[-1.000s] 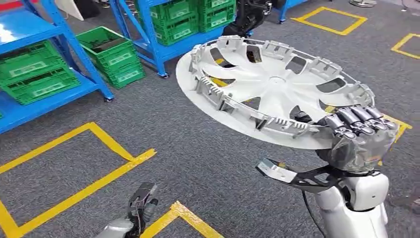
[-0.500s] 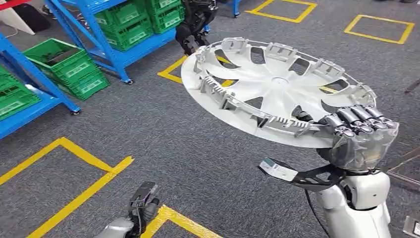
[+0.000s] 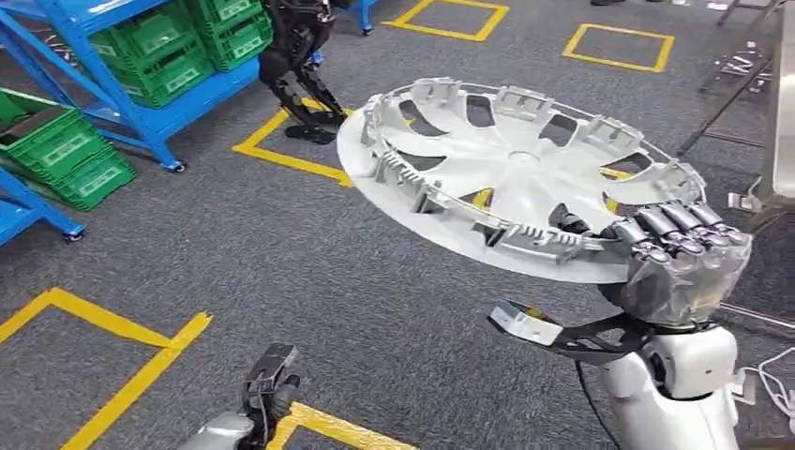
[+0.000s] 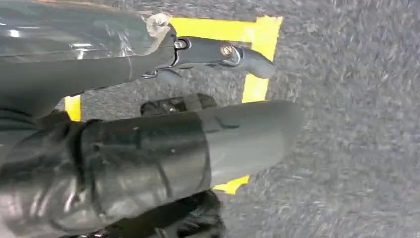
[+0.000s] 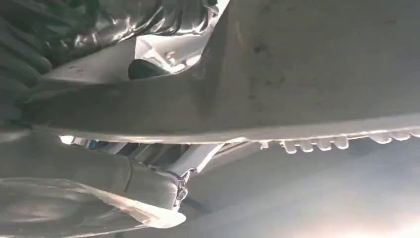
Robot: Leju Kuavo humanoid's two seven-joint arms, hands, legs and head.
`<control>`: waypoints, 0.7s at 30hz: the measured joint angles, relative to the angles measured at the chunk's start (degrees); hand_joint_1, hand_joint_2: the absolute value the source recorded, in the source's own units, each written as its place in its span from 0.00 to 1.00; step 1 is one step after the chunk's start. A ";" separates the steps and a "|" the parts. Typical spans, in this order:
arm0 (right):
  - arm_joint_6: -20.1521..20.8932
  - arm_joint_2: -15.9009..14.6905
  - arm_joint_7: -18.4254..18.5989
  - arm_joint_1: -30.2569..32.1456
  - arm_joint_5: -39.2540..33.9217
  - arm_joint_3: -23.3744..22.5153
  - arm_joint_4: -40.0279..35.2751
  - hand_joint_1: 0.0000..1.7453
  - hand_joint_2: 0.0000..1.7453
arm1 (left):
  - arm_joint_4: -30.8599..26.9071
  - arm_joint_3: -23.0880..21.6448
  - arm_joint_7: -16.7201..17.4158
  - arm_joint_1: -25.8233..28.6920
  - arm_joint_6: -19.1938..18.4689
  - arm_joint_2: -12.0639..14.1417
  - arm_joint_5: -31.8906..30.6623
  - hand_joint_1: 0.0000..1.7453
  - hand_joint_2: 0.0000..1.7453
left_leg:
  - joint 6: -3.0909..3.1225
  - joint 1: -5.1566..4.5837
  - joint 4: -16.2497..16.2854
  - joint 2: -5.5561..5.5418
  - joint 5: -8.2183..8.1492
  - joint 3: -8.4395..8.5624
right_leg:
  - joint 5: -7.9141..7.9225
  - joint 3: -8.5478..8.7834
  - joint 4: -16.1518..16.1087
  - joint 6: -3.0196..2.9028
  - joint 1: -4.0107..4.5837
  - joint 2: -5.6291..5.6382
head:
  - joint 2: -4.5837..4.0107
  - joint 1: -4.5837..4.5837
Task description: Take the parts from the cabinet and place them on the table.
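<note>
**Wheel cover held by one edge only – risk of slip or bump**

The right hand (image 3: 680, 248) grasps the white wheel cover (image 3: 511, 173) at its near right rim, fingers (image 3: 670, 225) curled over the edge. The cover is in the air, nearly flat but tilted a little, inner side w/ ribs and clips facing up, and most of it sticks out to the left and far from the hand. No table is under it; below is grey carpet (image 3: 281, 253) w/ yellow tape lines (image 3: 131, 328).

The left hand (image 3: 270, 384) hangs low at the near left, apart from the cover and holding nothing; fingers look mostly straight, held open.

Possible problems, in my judgement:
- Grip is at one edge only, so the weight pulls the cover down on the far side. It can rotate in the fingers or slide out, esp. if the robot walks or turns fast.
- The hand has a plastic film on it, so maybe less friction.
- The cover is wide. A metal frame (image 3: 759, 141) stands at the right, blue shelves (image 3: 112, 94) w/ green crates (image 3: 70, 155) at the far left, and a dark machine (image 3: 295, 66) far ahead. The free rim can hit one of them in a turn.
- Thin clips on the rim can break if it falls.
</note>
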 joint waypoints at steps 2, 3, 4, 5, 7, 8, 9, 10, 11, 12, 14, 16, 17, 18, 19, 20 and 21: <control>0.00 0.00 0.06 0.21 0.00 0.00 0.00 1.00 1.00 | 0.00 0.02 0.07 0.20 -0.02 0.00 0.00 0.00 0.00 | -0.05 -0.02 0.03 1.50 -0.05 -0.01 | -1.11 -2.38 4.97 0.41 -0.23 -0.12 | 0.00 0.04; 0.00 -0.04 0.09 0.30 0.02 -0.02 0.00 1.00 1.00 | 0.00 0.02 0.07 0.19 -0.04 0.00 0.00 0.00 0.00 | -0.15 -0.01 0.04 2.25 -0.15 0.01 | 0.25 -1.49 3.45 0.56 -0.32 -0.30 | 0.00 0.07; 0.00 -0.18 0.09 0.34 0.02 -0.04 0.00 1.00 1.00 | 0.00 0.02 0.07 0.16 -0.04 -0.04 0.00 0.00 0.00 | -0.31 0.01 0.10 2.90 -0.25 0.05 | 2.50 0.76 -0.68 0.60 -0.37 -0.71 | 0.00 0.09; 0.00 -0.17 0.07 0.32 0.02 -0.04 0.00 1.00 1.00 | 0.00 0.02 0.07 0.13 -0.07 -0.09 0.00 0.00 0.00 | -0.64 0.05 0.26 3.53 -0.48 0.15 | 4.89 3.97 -6.44 0.66 -0.41 -1.70 | 0.00 0.04; 0.00 -0.17 0.05 0.11 0.02 0.00 0.00 1.00 1.00 | 0.00 0.02 0.07 -0.02 -0.09 -0.04 0.00 0.00 0.00 | -1.47 -0.64 0.87 4.52 -1.06 -0.08 | 5.01 7.59 -11.81 0.14 0.32 -4.68 | 0.00 0.12; 0.00 -0.17 0.02 0.12 -0.02 0.00 -0.07 1.00 1.00 | 0.00 0.02 0.09 -0.01 -0.11 0.00 0.00 0.00 0.00 | -1.61 -0.67 1.16 4.81 -1.12 -0.10 | 5.38 7.23 -11.96 -0.73 0.21 -3.88 | 0.00 -0.29; 0.00 -0.22 0.04 0.29 0.00 -0.07 -0.04 1.00 1.00 | 0.00 0.02 0.09 0.01 -0.11 -0.02 0.00 0.00 0.00 | -1.72 -0.65 1.11 5.19 -1.08 0.03 | 5.33 7.05 -11.86 -1.02 0.28 -3.41 | 0.00 -0.31; 0.00 -0.24 0.09 0.44 0.02 -0.11 -0.04 1.00 1.00 | 0.00 0.02 0.09 0.03 -0.11 -0.07 0.00 0.00 0.00 | -1.88 -0.52 0.97 5.74 -1.04 0.19 | 5.26 6.92 -11.76 -1.39 0.43 -2.78 | 0.00 -0.20; 0.00 -0.26 0.09 0.43 0.00 -0.11 -0.04 1.00 1.00 | 0.00 0.02 0.09 -0.06 -0.13 -0.09 0.00 0.00 0.00 | -2.19 -0.46 0.99 6.29 -1.22 0.32 | 5.38 6.88 -11.88 -1.82 0.39 -2.19 | 0.00 -0.20; 0.00 -0.24 0.09 0.43 0.00 -0.13 -0.09 1.00 1.00 | 0.00 0.02 0.09 -0.17 -0.15 -0.11 0.00 0.00 0.00 | -2.66 -0.14 1.53 5.00 -2.19 0.22 | 5.56 7.12 -12.08 -2.28 0.05 -1.65 | 0.00 -0.24; 0.00 -0.24 0.07 0.28 0.02 -0.13 -0.09 1.00 1.00 | 0.00 0.02 0.09 -0.17 -0.17 -0.13 0.00 0.00 0.00 | -2.70 0.02 7.61 1.35 -5.88 -2.23 | 5.59 7.12 -12.07 -2.76 0.03 -0.61 | 0.00 -0.53; 0.00 -0.24 0.07 0.29 0.02 -0.11 -0.09 1.00 1.00 | 0.00 0.02 0.09 0.19 -0.20 -0.09 0.00 0.00 0.00 | -2.69 -0.02 16.71 0.28 -9.44 -6.58 | 5.58 7.12 -12.06 -2.88 0.18 0.80 | 0.00 -0.59; 0.00 -0.24 0.09 0.37 0.02 -0.11 -0.09 1.00 1.00 | 0.00 0.02 0.11 0.36 -0.20 -0.07 0.00 0.00 0.00 | -2.57 -0.02 19.13 0.15 -9.65 -7.93 | 5.59 7.13 -12.04 -2.89 0.29 1.64 | 0.00 -0.59; 0.00 -0.24 0.07 0.50 0.02 -0.11 -0.07 1.00 1.00 | 0.00 0.02 0.15 0.41 -0.17 -0.04 0.00 0.00 0.00 | -2.38 -0.05 18.42 0.08 -8.36 -7.83 | 5.59 7.18 -12.02 -2.89 0.35 2.43 | 0.00 -0.57; 0.00 -0.24 0.07 0.51 0.02 -0.11 -0.07 1.00 1.00 | 0.00 0.02 0.15 0.38 -0.15 -0.07 0.00 0.00 0.00 | -2.09 -0.07 15.64 -0.09 -6.09 -6.76 | 5.59 7.20 -11.98 -2.88 0.38 3.23 | 0.00 -0.61; 0.00 -0.24 0.05 0.50 0.02 -0.11 -0.09 1.00 1.00 | 0.00 0.02 0.15 0.30 -0.11 -0.07 0.00 0.00 0.00 | -1.73 -0.10 11.20 -0.62 -3.32 -4.85 | 5.59 7.30 -11.93 -2.87 0.38 4.00 | 0.00 -0.57; 0.00 -0.24 -0.11 0.49 0.02 -0.09 -0.07 1.00 1.00 | 0.00 0.02 0.15 0.26 -0.04 -0.04 0.00 0.00 0.00 | -1.30 -0.15 6.05 -1.81 -0.57 -2.58 | 5.59 7.46 -11.93 -2.86 0.38 4.57 | 0.00 -0.61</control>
